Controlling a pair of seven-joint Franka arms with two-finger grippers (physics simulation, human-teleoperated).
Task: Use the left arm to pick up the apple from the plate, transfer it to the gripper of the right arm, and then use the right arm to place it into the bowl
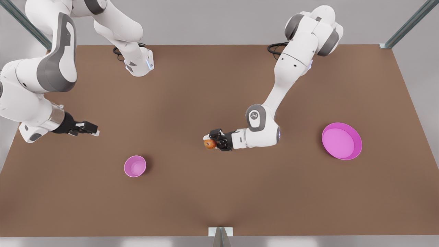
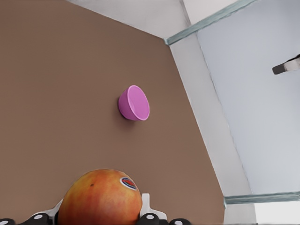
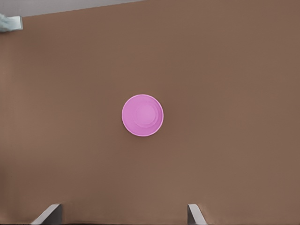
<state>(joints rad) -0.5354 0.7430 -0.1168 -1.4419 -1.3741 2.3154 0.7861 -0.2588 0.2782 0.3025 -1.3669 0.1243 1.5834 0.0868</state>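
**Red-orange apple held mid-table, handover ahead**

Red-orange with a yellowish patch and a small sticker, the apple [image 1: 209,143] sits clamped in the left gripper [image 1: 213,140], the wide black linkage claw, whose white-tipped fingers [image 2: 146,206] press against its sides in the left wrist view. The claw points toward the front view's left, carried above the brown table [image 1: 219,192]. Behind the claw, past its own forearm, the magenta plate [image 1: 342,141] lies bare. Ahead of the claw and slightly to one side stands the small pink bowl [image 1: 134,166], well apart from it.

The right gripper [image 1: 90,129], on the arm with the silver wrist cuff, hovers farther off beyond the bowl, pointing down at the table. Its 2 fingers [image 3: 49,214] stand wide apart in the right wrist view, with the bowl beyond their tips.

The step in hand is probably the transfer. To do it well, the claw should present the apple with its free side outward, held level and steady, so the slim fingers can close across a part not covered by the linkage. The claw should release only once the right gripper has a firm hold, since a round fruit could slip and roll.
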